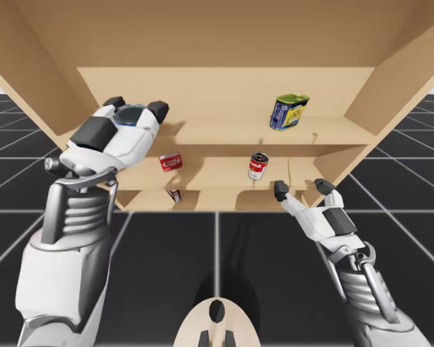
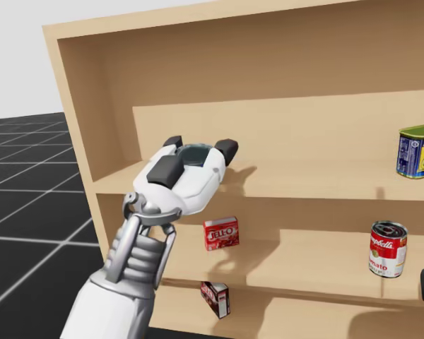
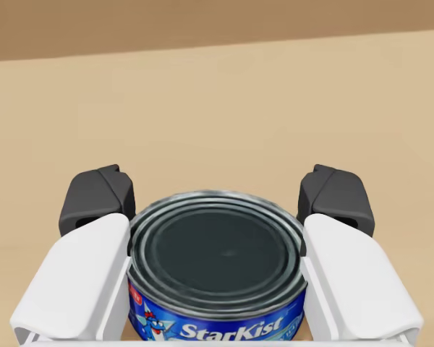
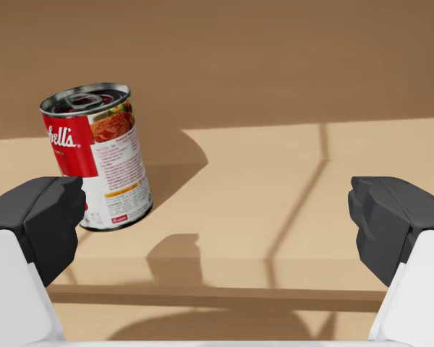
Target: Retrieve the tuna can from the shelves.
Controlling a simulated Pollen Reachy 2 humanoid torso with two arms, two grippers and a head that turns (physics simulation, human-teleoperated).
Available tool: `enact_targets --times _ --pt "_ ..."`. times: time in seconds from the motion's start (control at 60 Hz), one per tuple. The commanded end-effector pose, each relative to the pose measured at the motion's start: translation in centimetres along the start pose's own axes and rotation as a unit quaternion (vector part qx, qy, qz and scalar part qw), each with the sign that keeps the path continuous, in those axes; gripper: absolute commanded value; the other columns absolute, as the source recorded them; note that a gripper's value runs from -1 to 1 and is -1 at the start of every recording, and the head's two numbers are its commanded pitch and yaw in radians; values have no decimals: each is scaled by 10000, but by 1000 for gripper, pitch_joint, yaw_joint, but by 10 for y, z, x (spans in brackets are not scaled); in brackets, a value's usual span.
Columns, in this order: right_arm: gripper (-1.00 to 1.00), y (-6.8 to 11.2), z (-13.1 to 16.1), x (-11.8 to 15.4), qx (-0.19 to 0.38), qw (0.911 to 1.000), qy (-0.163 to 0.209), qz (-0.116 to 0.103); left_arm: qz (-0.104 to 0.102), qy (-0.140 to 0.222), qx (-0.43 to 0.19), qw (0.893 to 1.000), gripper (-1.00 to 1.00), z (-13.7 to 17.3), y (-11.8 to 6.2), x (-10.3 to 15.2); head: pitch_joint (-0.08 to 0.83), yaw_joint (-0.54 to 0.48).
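Observation:
The tuna can [image 3: 217,267] is a low round tin with a blue label and a dark lid. It sits at the left end of the top shelf [image 1: 224,132]. My left gripper [image 3: 217,199] is shut on the tuna can, with one white finger pressed against each side. From the high view the left gripper [image 1: 136,107] covers most of the tuna can [image 1: 129,114]. The head view has the left gripper [image 2: 199,145] at the same spot on the tuna can [image 2: 194,150]. My right gripper [image 1: 302,188] is open in front of the middle shelf, nothing between its fingers [image 4: 40,217].
A blue and yellow rectangular can [image 1: 288,112] stands on the top shelf at the right. A red and white soup can [image 4: 98,155] stands on the middle shelf, ahead of my right gripper and to one side. A red box [image 1: 171,161] sits mid-shelf, and a small box [image 1: 174,194] lower.

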Motion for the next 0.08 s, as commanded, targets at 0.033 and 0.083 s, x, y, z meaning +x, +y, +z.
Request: enact_targets --times 0.033,0.083 --pt "-1000 3 0 -2 0 10000 30 -9 -104 910 -78 9958 1000 42 -5 15 208 270" --pt "-1000 3 1 -3 58 9999 78 -66 -117 903 -87 9958 1000 53 -4 15 210 270"
